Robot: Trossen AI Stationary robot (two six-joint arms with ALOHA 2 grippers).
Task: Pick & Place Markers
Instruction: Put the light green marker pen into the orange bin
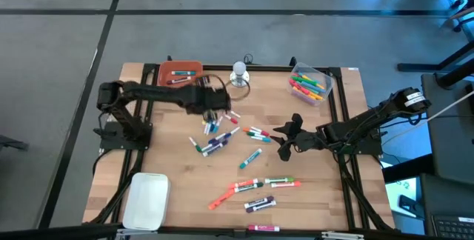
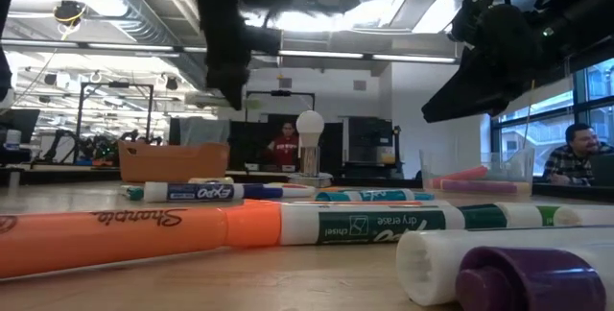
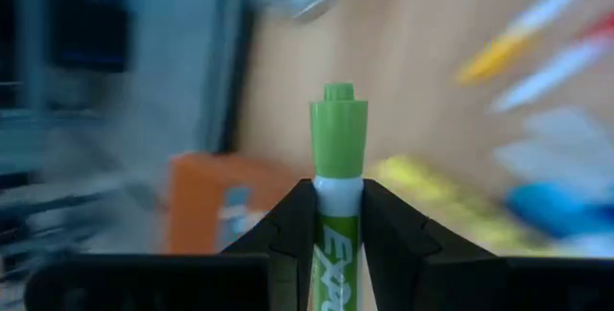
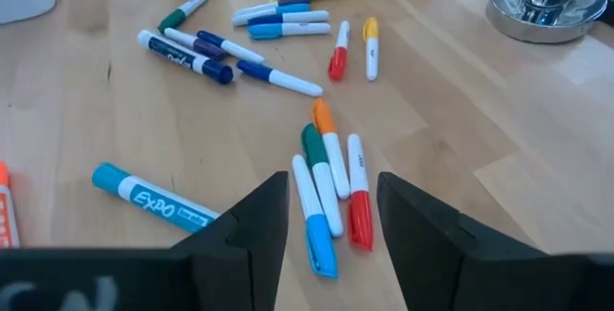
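Many markers (image 1: 222,140) lie scattered over the middle of the wooden table (image 1: 326,195). My left gripper (image 3: 338,205) is shut on a green-capped Expo marker (image 3: 338,138), which stands up between the fingers. In the high view the left gripper (image 1: 216,108) hangs just right of the orange tray (image 1: 180,73), near the back. My right gripper (image 1: 285,137) hovers open right of the pile. In the right wrist view it (image 4: 331,229) frames a cluster of small blue, green, orange and red markers (image 4: 331,181) on the table.
A clear bin (image 1: 309,83) with markers stands at the back right, a silver-based bulb (image 1: 238,73) at the back centre. A white tray (image 1: 146,199) sits front left. More markers (image 1: 255,188) lie near the front. Two people (image 2: 576,153) sit in the room behind.
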